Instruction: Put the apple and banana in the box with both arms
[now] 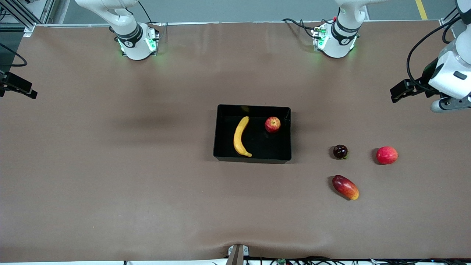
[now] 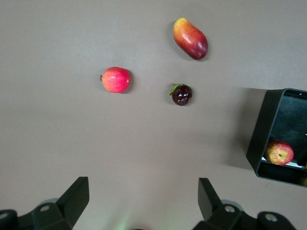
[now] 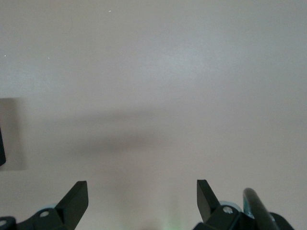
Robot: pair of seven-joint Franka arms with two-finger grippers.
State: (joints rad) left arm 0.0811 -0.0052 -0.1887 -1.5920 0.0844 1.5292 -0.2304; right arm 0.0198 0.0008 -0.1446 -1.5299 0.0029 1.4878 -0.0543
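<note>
The black box [image 1: 254,107] stands in the middle of the table. In it lie the yellow banana [image 1: 240,137], toward the right arm's end, and the red apple [image 1: 272,124] in the corner toward the left arm's base. The left wrist view catches one corner of the box [image 2: 264,129] with the apple [image 2: 279,152] inside. My left gripper [image 2: 144,184] hangs open and empty over bare table at the left arm's end. My right gripper [image 3: 142,187] is open too, with nothing between its fingers, over bare table at the right arm's end.
Three loose fruits lie between the box and the left arm's end: a dark purple fruit [image 1: 340,151], a smooth pinkish-red round fruit [image 1: 387,155], and a red-and-yellow mango [image 1: 345,187] nearer the front camera. A brown cover spans the table.
</note>
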